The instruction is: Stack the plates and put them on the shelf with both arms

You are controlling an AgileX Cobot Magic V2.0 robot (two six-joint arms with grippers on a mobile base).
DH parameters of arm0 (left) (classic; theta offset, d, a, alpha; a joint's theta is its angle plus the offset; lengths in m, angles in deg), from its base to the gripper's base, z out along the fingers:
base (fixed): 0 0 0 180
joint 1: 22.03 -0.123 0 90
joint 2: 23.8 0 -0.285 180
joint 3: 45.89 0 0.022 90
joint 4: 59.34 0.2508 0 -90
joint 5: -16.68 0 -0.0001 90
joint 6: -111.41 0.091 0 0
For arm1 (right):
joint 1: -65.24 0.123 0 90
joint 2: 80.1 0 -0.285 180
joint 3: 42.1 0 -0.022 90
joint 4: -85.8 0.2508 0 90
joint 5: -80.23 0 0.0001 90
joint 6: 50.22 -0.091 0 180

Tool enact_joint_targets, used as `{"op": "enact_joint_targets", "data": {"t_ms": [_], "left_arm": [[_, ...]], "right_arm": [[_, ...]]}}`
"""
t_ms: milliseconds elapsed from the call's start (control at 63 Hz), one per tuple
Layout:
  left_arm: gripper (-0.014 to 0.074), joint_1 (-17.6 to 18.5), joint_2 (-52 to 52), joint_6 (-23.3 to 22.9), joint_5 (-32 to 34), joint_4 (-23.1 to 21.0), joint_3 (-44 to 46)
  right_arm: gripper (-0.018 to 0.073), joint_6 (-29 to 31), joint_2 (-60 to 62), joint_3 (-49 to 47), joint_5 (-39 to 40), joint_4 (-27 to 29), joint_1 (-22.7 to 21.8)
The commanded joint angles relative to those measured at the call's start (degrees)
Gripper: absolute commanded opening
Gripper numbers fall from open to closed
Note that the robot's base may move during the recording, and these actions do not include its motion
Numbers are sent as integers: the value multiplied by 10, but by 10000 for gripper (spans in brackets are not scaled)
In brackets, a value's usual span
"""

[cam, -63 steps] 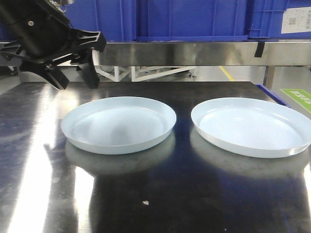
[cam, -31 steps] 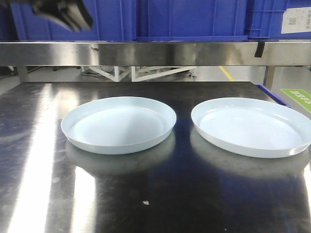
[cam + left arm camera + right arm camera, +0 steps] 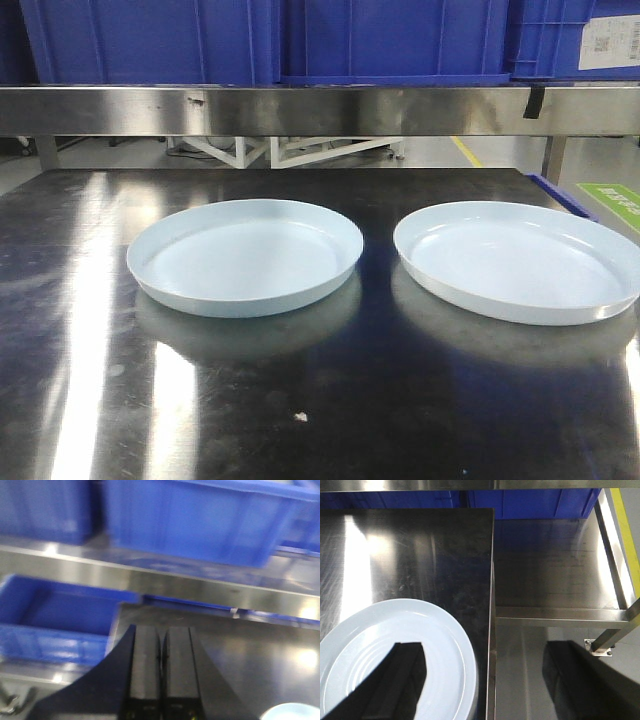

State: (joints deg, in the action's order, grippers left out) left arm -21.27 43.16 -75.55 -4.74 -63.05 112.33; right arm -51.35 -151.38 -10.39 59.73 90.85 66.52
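Steel table (image 3: 400,400) holds left plate (image 3: 245,258) and right plate (image 3: 515,262), apart; left gripper (image 3: 161,670) clenched empty, right gripper (image 3: 487,660) spread wide.

Blue crates (image 3: 395,40) beyond dark, reflective steel table (image 3: 300,400).

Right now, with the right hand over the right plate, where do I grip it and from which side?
Probably its low upturned rim on the right side, coming from the right. The right plate lies flat on the table, so only the rim offers a hold, and the open right hand straddles that rim and the table edge.
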Motion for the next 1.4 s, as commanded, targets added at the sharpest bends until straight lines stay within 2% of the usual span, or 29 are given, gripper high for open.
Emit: {"op": "enact_joint_targets", "data": {"t_ms": [0, 222, 413, 620, 1382], "left_arm": [[90, 3, -40, -6, 58, -4, -28], [90, 55, -118, -6, 91, -6, -147], [90, 58, -192, -6, 103, -6, -239], [90, 58, -235, -6, 104, -6, -300], [88, 58, -235, -6, 87, -5, -315]], "right_arm": [[593, 4, 9, -23, 37, 1, -1], [593, 4, 9, -23, 37, 1, -1], [593, 4, 9, -23, 37, 1, -1], [593, 4, 9, -23, 37, 1, -1], [589, 4, 9, -23, 5, 1, -1]]}}
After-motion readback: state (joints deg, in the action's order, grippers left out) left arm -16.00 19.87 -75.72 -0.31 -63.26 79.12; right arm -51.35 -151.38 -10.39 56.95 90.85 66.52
